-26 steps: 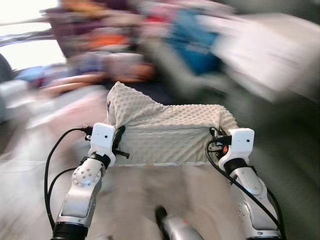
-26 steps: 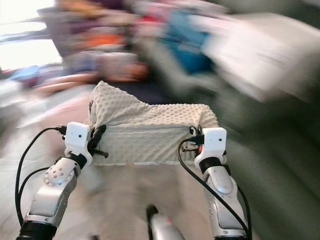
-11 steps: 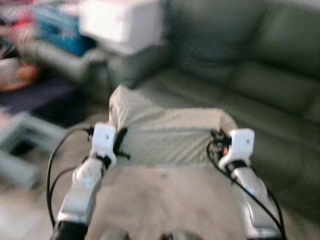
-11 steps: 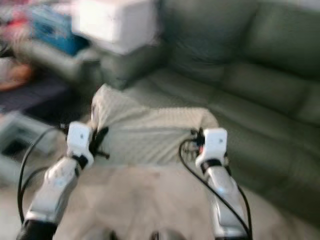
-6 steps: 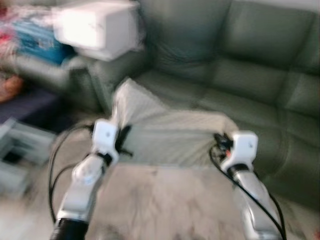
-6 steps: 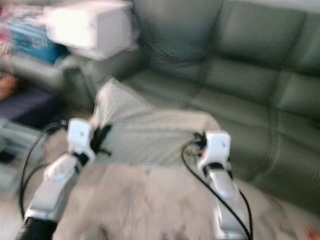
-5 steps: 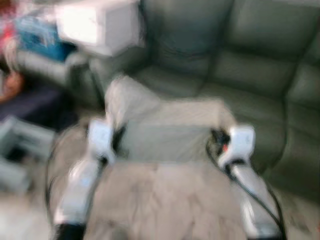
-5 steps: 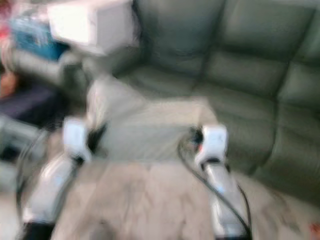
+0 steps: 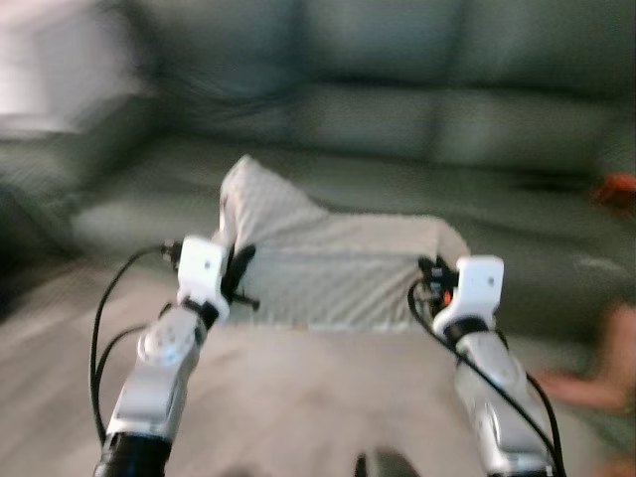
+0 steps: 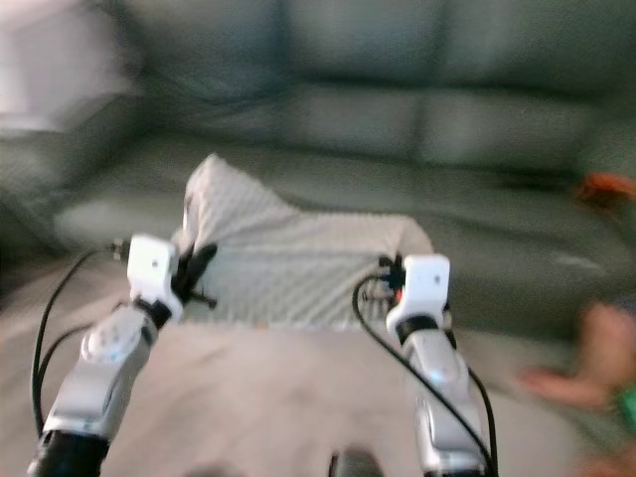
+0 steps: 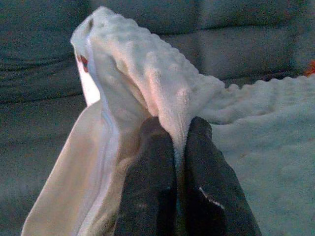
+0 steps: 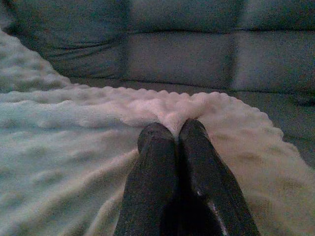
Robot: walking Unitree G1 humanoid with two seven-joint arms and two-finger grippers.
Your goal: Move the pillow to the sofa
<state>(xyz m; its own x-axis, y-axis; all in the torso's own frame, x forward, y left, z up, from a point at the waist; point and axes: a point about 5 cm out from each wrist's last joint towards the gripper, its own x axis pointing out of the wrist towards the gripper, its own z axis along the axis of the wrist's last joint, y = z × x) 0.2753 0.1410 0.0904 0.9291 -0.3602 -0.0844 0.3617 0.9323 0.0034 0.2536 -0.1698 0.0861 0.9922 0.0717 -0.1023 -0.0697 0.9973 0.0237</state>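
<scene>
Head views smeared by motion blur on my feed; sofa (image 9: 417, 109) soft, edges worst. A washed-out bright patch sits upper left. Wrist views dim, blue-tinted and grainy, though pillow (image 11: 162, 83) bumps read sharp.

A blurred white boxy object (image 9: 55, 75) sits at the far left. A small orange item (image 9: 618, 187) lies at the right. A person's bare foot (image 9: 596, 383) rests on the pale floor (image 9: 298, 397).

Home living room: wide green sofa (image 9: 417, 109), pale floor (image 9: 298, 397).
</scene>
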